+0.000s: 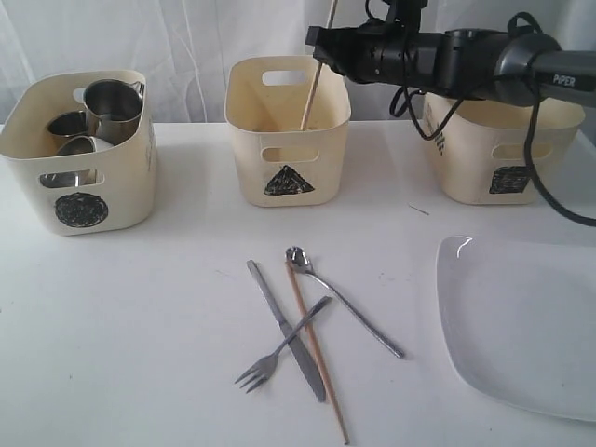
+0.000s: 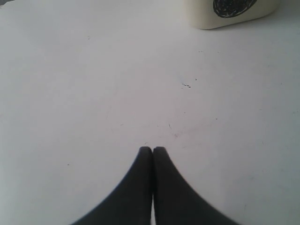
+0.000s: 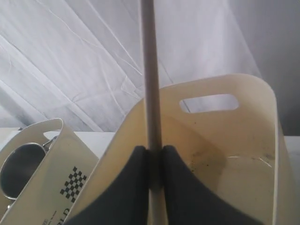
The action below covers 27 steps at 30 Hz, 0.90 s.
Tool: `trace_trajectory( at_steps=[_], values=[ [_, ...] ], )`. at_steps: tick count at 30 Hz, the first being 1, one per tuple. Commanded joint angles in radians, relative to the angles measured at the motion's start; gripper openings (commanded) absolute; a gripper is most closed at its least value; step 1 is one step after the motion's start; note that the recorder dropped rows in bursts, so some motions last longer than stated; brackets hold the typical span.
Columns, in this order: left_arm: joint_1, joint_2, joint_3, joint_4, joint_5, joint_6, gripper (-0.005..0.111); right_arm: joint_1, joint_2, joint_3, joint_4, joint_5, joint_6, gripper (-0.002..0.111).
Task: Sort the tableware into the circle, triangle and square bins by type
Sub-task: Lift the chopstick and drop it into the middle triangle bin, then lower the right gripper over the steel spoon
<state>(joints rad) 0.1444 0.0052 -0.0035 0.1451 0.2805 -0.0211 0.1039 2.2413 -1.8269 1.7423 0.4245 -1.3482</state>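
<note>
Circle bin (image 1: pixel 130 177): we see steel mugs (image 1: pixel 112 110) | triangle bin (image 1: pixel 244 158): chopstick (image 1: pixel 315 79) reaching in, pinched by our right gripper (image 3: pixel 153 152) | left gripper (image 2: pixel 152 150): jaws pressed together, empty.

white "piper" lettering (image 1: pixel 563 80) stands on the right arm (image 1: pixel 484 58). black scribbles mark the bin fronts: circle (image 1: pixel 81 209) on the left bin (image 1: pixel 126 177), triangle (image 1: pixel 289 181) on the middle bin (image 1: pixel 244 140), square (image 1: pixel 509 180) on the right bin (image 1: pixel 466 158). a checkered label (image 3: pixel 72 183) sits on the left bin's side (its small print unreadable).
</note>
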Motion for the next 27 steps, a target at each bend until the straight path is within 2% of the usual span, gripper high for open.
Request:
trace_trajectory(
  at_steps=[1,8,16,20,24,27],
  values=[
    [-0.005,-0.005,0.003,-0.003,0.000,-0.001,0.000,-0.006,0.034,-0.039,0.002,0.031,-0.012,0.002],
    [-0.005,-0.005,0.003,-0.003,0.000,-0.001,0.000,-0.006,0.031,-0.037,0.002,0.120,0.027,0.037],
    [-0.005,-0.005,0.003,-0.003,0.000,-0.001,0.000,-0.020,0.003,-0.037,-0.027,0.292,0.154,0.038],
    [-0.005,-0.005,0.003,-0.003,0.000,-0.001,0.000,-0.052,-0.035,-0.037,-0.326,0.397,0.332,0.033],
    [-0.005,-0.005,0.003,-0.003,0.000,-0.001,0.000,-0.068,-0.095,-0.037,-0.872,0.483,0.616,0.003],
    [-0.005,-0.005,0.003,-0.003,0.000,-0.001,0.000,-0.066,-0.135,-0.037,-1.205,0.636,0.664,0.000]
  ],
)
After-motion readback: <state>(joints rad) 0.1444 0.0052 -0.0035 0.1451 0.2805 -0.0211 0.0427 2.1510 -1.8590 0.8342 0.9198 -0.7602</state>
